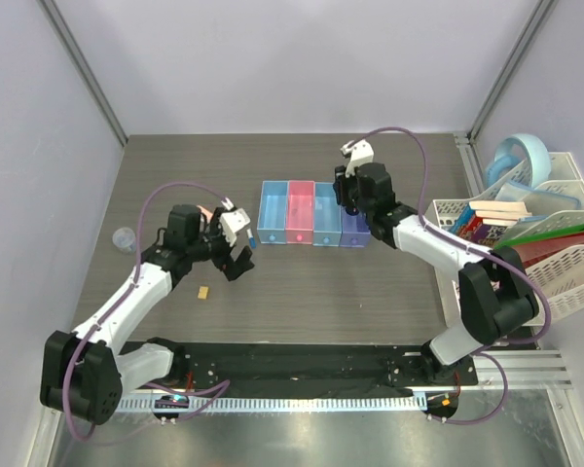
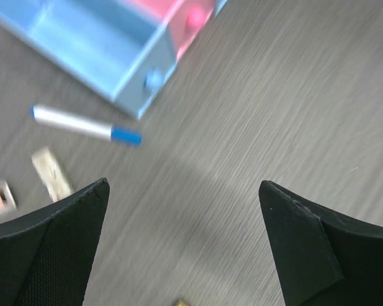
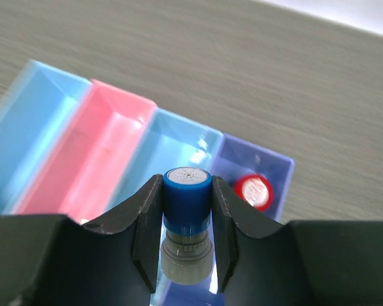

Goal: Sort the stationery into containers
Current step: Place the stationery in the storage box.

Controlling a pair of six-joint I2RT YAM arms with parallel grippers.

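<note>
You held blue-capped piece point(image 3: 187, 223) upright at frame centre, right end effector point(image 3: 187, 185) clenched on it over bins point(image 3: 179, 118), likely for clean drop. Left end effector point(image 2: 184, 183) released above counter point(image 2: 274, 95); pen point(image 2: 83, 124) lay upper left.

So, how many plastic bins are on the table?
4, in one row: light blue bin leftmost, pink bin next, second light blue bin third, darker blue bin rightmost. None appears hidden.

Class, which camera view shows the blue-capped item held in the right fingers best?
The right wrist view: the blue-capped item sits large and sharp between the right fingers, bins behind it. The top view shows at most a dark speck of it under the arm. The left wrist view shows none of it.
</note>
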